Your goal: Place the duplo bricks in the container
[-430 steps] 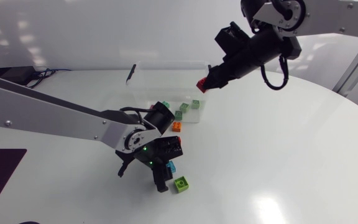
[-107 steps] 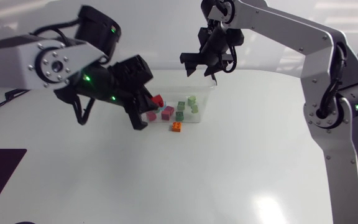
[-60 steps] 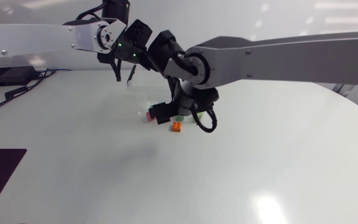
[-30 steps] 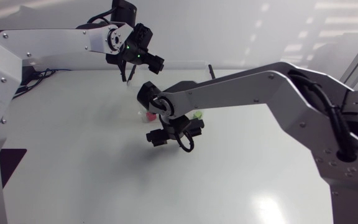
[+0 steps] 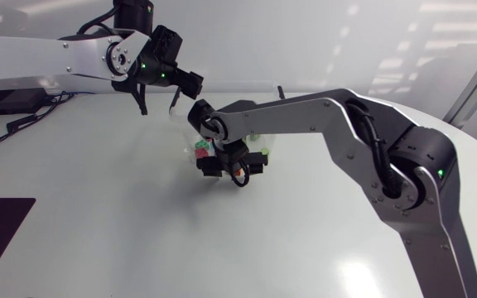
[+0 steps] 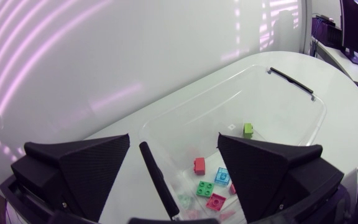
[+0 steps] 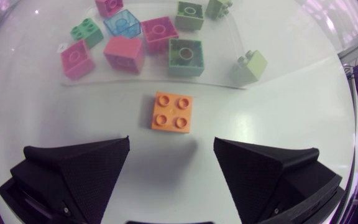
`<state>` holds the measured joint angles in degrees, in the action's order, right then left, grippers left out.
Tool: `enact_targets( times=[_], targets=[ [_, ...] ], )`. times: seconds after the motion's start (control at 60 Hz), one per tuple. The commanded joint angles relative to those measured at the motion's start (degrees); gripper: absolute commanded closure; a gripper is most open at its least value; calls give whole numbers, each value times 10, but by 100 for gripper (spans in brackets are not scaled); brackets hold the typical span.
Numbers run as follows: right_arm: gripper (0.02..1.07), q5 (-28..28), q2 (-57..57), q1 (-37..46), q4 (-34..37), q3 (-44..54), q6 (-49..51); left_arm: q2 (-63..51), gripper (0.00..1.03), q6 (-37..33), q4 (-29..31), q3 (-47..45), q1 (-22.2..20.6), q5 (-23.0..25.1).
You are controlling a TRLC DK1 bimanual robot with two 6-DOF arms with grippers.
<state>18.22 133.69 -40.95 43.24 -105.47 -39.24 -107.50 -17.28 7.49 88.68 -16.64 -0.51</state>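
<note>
- My right jaws hang low over the desk (image 5: 139, 240), spread wide and holding nothing. The orange brick (image 7: 172, 112) sits at their twelve o'clock, just ahead of the tips, and neither tip touches it.
- That brick lies studs up on the desk just outside the front wall of the container (image 6: 278, 109).
- My left jaws are open and empty too, poised above the container's rim at about ten o'clock from the right jaws in the head view.
- Seven seconds ago the left jaws were down at the front of the desk beside a blue and a lime brick. Now a blue brick (image 6: 221, 176) and a lime brick (image 6: 248, 129) lie inside the container with a red brick (image 6: 199, 165) and some green and pink ones.
- Within the last few seconds my right arm (image 5: 321, 108) has swung across and dropped in front of the container onto the orange brick.
- I judge the task nearly done, with this brick the last one clearly outside.
- A pale green brick (image 7: 249, 66) sits by the container's corner at two o'clock. I cannot tell whether it is inside.
- The next move calls for lowering and closing on the orange brick, then lifting clear of the wall.
</note>
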Motion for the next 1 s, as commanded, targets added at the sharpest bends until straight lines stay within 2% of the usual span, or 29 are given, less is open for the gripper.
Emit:
enact_targets(
  times=[0.0,0.15,0.283,0.333,0.433,0.983],
  targets=[
    [15,2,23,4,12,-25,-35,26,4,14,-12,-26,12,-3],
    [16,2,32,7,20,-42,-43,46,4,15,-24,-52,21,-3],
    [28,2,42,15,25,-60,-58,62,4,15,-34,-71,28,-2],
    [29,2,48,17,35,-73,-62,66,4,15,-36,-77,29,-2],
    [30,2,63,17,61,-101,-74,77,4,15,-42,-86,32,-1],
    [33,-7,76,25,93,-125,-95,106,4,16,-58,-117,35,0]
  ],
)
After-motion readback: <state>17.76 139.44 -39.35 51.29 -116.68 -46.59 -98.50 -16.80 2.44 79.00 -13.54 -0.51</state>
